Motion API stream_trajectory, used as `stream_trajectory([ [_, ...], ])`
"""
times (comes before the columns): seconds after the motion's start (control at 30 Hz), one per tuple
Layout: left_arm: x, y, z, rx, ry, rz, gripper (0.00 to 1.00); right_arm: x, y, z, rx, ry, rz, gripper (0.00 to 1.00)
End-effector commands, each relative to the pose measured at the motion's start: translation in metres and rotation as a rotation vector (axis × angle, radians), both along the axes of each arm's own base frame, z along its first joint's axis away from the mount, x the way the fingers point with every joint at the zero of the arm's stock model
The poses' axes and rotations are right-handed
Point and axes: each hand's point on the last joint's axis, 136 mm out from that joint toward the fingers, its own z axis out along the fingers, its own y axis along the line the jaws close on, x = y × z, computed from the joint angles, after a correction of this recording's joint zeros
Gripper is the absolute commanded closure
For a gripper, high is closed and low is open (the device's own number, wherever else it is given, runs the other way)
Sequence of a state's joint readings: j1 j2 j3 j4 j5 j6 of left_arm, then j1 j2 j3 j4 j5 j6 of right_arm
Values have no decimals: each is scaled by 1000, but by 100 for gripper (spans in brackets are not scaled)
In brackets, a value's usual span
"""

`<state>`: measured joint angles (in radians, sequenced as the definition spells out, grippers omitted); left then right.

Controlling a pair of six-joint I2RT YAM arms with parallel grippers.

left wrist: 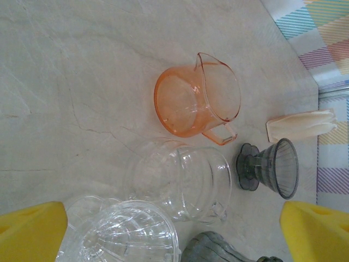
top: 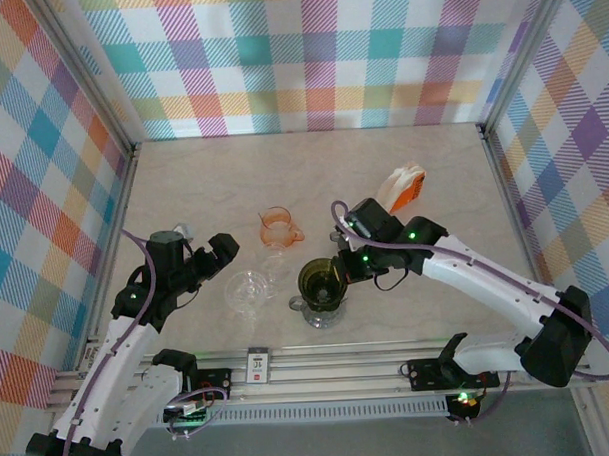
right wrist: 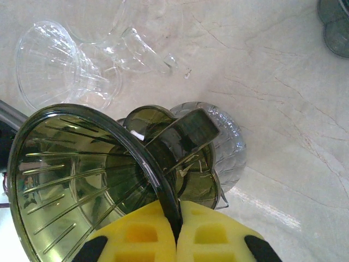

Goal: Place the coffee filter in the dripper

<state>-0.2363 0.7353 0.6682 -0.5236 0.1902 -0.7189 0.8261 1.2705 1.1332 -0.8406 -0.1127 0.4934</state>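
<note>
My right gripper (right wrist: 175, 236) is shut on the rim of a dark olive dripper (right wrist: 82, 180), which sits tilted on a clear glass server (right wrist: 229, 142). From above, this gripper (top: 348, 265) is at the dripper's (top: 319, 279) right edge. The coffee filters (top: 403, 188) are a white and orange stack at the back right, and also show pale white (left wrist: 302, 123) in the left wrist view. My left gripper (left wrist: 174, 234) is open, its yellow fingertips (left wrist: 32, 232) wide apart above a clear dripper (left wrist: 122, 234). In the top view the left gripper (top: 221, 253) hovers just left of that clear dripper (top: 249, 288).
An orange pitcher (top: 278, 229) stands behind the drippers, seen close in the left wrist view (left wrist: 196, 101). A clear glass server (left wrist: 185, 183) lies beside it. A small grey dripper (left wrist: 272, 166) stands upright near the filters. Plaid walls (top: 298, 48) enclose the table.
</note>
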Motion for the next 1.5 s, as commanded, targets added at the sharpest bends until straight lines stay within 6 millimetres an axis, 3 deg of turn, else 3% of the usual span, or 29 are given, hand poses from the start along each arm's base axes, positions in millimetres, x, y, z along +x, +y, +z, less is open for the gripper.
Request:
stream_trajectory([
  [0.0, -1, -2, 5, 10, -14, -13, 0, -4, -1, -7, -18, 25, -9, 100],
  [0.23, -2, -2, 6, 10, -17, -17, 0, -6, -5, -14, -35, 44, -22, 98],
  [0.3, -1, -2, 7, 6, -21, -18, 0, -6, -5, -15, -36, 46, -25, 89],
  [0.47, -2, -2, 8, 5, -28, -13, 0, -3, -6, -13, -31, 27, -40, 55],
  [0.7, 0, 0, 8, -2, -21, 7, 0, 14, -20, 9, -31, -105, -121, 37],
  [0.77, 1, 3, 7, -4, -16, 34, 0, 25, -33, 21, -47, -178, -177, 29],
  [0.9, 2, 5, 5, -11, -14, 58, 0, 56, -64, 37, -60, -271, -322, 25],
  [1.07, -1, 3, -1, 2, 30, 39, 0, 112, -110, 42, -42, -331, -578, 19],
  [1.13, -1, 2, -4, 3, 44, 31, 0, 135, -125, 40, -35, -336, -659, 16],
  [1.23, -3, 0, -5, -5, 43, 19, 0, 167, -145, 30, -56, -308, -757, 2],
  [1.47, -6, -2, 1, -8, 5, -4, 0, 229, -173, -3, -113, -243, -942, 1],
])
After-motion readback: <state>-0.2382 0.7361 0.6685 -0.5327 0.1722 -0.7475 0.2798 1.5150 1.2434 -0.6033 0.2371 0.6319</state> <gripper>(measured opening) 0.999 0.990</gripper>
